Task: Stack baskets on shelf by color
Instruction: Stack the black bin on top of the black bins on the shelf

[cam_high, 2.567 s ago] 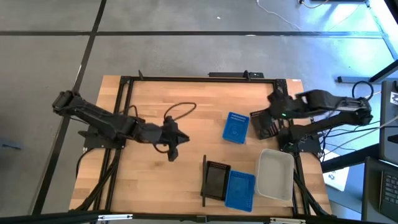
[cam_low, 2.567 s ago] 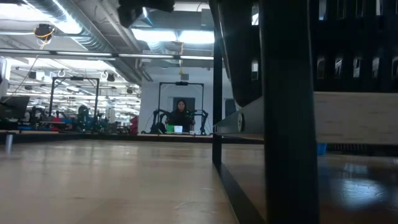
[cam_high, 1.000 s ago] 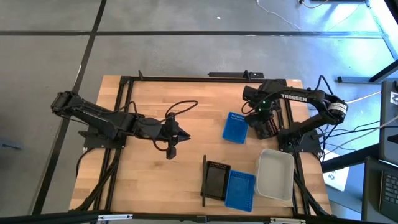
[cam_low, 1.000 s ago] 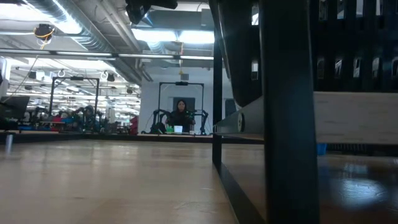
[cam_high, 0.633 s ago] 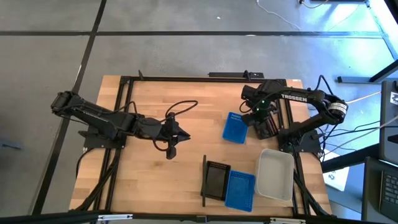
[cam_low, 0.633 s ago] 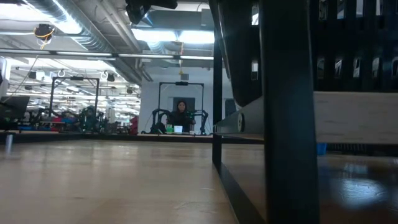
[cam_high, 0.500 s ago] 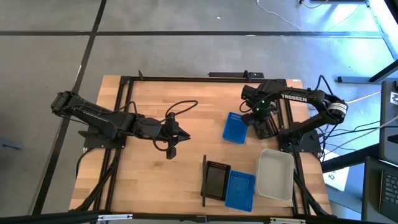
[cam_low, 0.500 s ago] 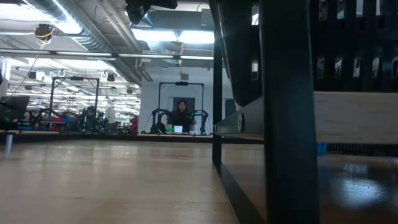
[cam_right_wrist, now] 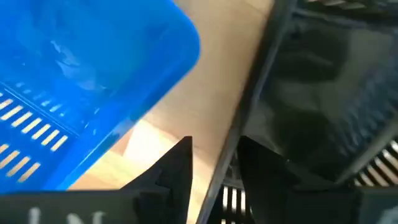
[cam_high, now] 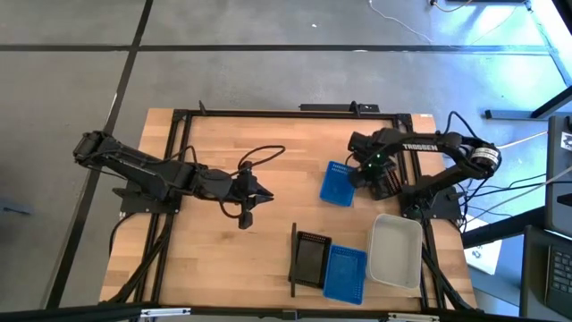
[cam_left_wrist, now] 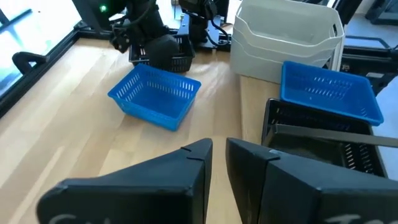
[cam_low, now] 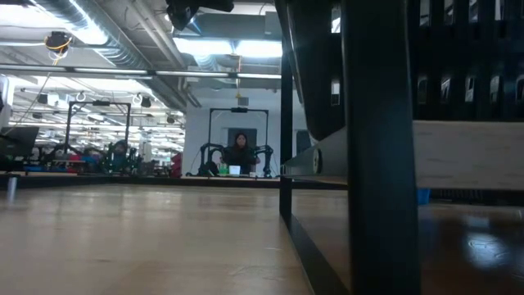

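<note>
R gripper (cam_high: 362, 170) is down at the far-right part of the wooden tabletop (cam_high: 268, 134), sitting between the loose bright blue slotted plastic basket (cam_high: 339, 183) and the black slotted-side plastic basket (cam_high: 386, 179) by the R arm base. R wrist view: fingers (cam_right_wrist: 171, 168) spread with a gap, straddling the near wall/rim of the black basket, blue basket wall just beside the other finger. Looks like nothing's clamped yet, but view is too close to be sure about contact.

L gripper (cam_high: 247, 213) hangs over mid-table, well apart from all baskets. L wrist view: fingers (cam_left_wrist: 193, 165) close together with a narrow slit between, nothing in them.

Basket locations:
- loose blue one upright on the table, open side up, right-centre
- shelf, pale wood flat panel w/ thin black upright bar (cam_high: 292, 259) on its short edge, at the near edge of the table
- on the shelf, next to the bar: another black slotted basket (cam_high: 311, 257), then a second blue basket (cam_high: 345, 272)
- translucent white plastic tubs (cam_high: 396, 250) nested together, just right of that blue one; L wrist view shows at least two rims.

Low view: mostly blocked by a black upright and the panel edge; a person (cam_low: 241, 152) sits far back in the room.
</note>
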Robot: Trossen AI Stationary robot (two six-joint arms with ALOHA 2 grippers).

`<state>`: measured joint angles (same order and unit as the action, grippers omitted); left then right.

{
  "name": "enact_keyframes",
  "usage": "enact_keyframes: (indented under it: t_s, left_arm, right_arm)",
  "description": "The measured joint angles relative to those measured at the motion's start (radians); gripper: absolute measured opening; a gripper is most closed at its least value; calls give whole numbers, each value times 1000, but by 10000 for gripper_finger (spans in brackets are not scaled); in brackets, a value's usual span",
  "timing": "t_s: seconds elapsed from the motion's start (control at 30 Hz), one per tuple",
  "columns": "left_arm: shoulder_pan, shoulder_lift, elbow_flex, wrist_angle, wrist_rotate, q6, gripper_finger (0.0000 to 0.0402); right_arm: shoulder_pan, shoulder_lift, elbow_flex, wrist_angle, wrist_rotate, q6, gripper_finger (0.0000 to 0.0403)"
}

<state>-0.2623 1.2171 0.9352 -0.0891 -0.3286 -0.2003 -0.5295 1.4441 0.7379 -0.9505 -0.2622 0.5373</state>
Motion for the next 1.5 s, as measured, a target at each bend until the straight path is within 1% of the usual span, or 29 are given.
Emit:
enact_keyframes:
  t_s: [0.07, 0.13, 0.2, 0.23, 0.27, 0.37, 0.47, 0.6, 0.7, 0.77, 0.87, 1.03, 1.17, 1.3, 1.5]
  left_arm:
    - [0, 0, 0, 0, 0, 2, 39]
    - [0, 0, 0, 0, 0, 2, 39]
    - [0, 0, 0, 0, 0, 2, 39]
    - [0, 0, 0, 0, 0, 2, 39]
    - [0, 0, 0, 0, 0, 2, 39]
    - [0, 0, 0, 0, 0, 2, 39]
    - [0, 0, 0, 0, 0, 2, 39]
    - [0, 0, 0, 0, 0, 2, 39]
    - [0, 0, 0, 0, 0, 2, 39]
    - [0, 0, 0, 0, 0, 2, 39]
    - [0, 0, 0, -3, 0, 12, 39]
    - [0, 0, 0, -6, -2, 42, 39]
    - [7, 0, 0, -7, -2, -2, 39]
    - [35, 0, 0, -7, 7, -79, 39]
    - [84, 0, 0, -7, 48, -104, 39]
  right_arm:
    - [2, 0, -12, 17, 1, -30, 108]
    - [3, 0, -13, 24, 23, -82, 76]
    - [3, 0, -13, 17, 54, -153, 34]
    - [3, 0, -12, 16, 66, -186, 19]
    - [3, 0, -6, 2, 90, -225, 11]
    - [3, 0, 41, -101, 155, -326, 11]
    - [5, 1, 132, -284, 252, -408, 4]
    - [36, 1, 293, -513, 372, -427, 4]
    - [94, 0, 414, -621, 426, -451, 3]
    - [138, -4, 486, -619, 416, -499, 2]
    - [216, -17, 580, -626, 341, -645, 2]
    - [372, -21, 701, -622, 289, -844, 2]
    - [504, -21, 782, -619, 236, -997, 2]
    - [615, -21, 816, -619, 233, -1125, 2]
    - [727, -19, 812, -613, 215, -1236, 2]
